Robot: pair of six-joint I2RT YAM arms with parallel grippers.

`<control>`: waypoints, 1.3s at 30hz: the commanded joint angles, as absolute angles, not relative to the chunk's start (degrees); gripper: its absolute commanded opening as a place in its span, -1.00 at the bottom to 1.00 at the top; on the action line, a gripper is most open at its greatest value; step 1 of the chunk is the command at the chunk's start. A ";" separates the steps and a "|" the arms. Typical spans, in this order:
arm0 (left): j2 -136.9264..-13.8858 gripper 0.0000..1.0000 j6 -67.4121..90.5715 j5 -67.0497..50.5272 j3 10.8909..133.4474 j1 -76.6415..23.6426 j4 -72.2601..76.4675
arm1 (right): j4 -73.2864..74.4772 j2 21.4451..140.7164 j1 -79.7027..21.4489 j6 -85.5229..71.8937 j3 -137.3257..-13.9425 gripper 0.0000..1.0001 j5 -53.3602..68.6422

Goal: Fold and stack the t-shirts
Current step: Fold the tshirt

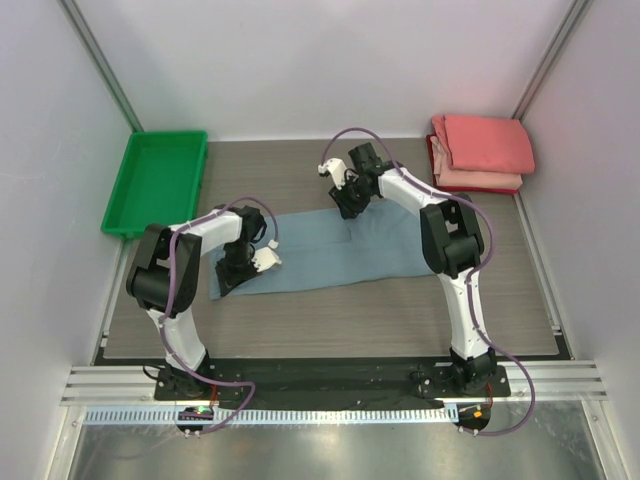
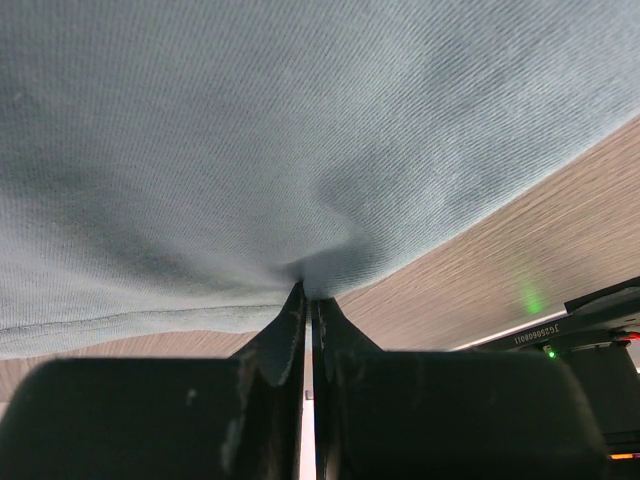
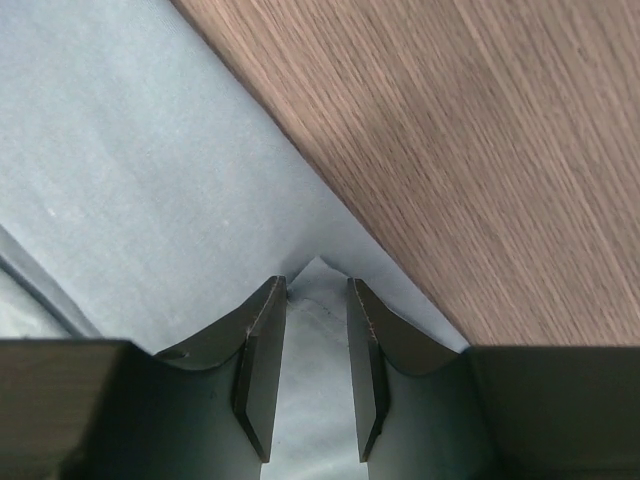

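Surface: grey-brown wood-grain table (image 1: 330,325), matte, enclosed by plain white walls with metal corner posts. A metal rail runs along the near edge with the arm bases on it.

Landmark: green tray (image 1: 122,190), back-left corner of the table, against the left wall.

Blue-grey t-shirt (image 1: 345,250): right of the tray and a little nearer the arms, lying flat as a long band across mid-table. Its left end is just off the tray's near-right corner.

Pink t-shirts (image 1: 485,150): folded pile far right of the tray, in the opposite back corner, well apart from the blue-grey one.

Left gripper (image 2: 307,296): down at the shirt end closest to the tray. Fingers pressed nearly together, with a pucker of cloth pinched at the tips.

Right gripper (image 3: 317,295): at the shirt's back edge, right of the tray. Jaws apart, a pale corner of cloth lying in the gap, bare wood grain just beyond the hem.
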State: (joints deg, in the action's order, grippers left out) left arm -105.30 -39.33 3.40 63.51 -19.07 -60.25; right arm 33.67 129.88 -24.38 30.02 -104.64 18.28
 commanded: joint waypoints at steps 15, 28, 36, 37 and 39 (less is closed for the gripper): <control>-103.97 -1.00 -38.58 1.05 63.02 -19.51 -59.33 | 33.31 127.27 -26.28 30.32 -107.76 -0.73 18.46; -104.94 -0.99 -38.23 0.62 63.81 -19.69 -58.98 | 29.71 123.49 -27.86 30.06 -104.68 -0.74 17.49; -105.29 -0.99 -38.32 0.70 64.07 -19.78 -59.06 | 29.18 123.66 -27.95 29.53 -104.50 -0.49 14.77; -105.38 -1.00 -38.41 0.70 64.16 -19.78 -59.15 | 29.27 123.66 -27.86 29.62 -104.33 -0.44 14.50; -105.73 -0.99 -38.32 0.62 64.34 -19.86 -59.15 | 29.27 124.01 -27.86 29.62 -104.15 -0.42 14.07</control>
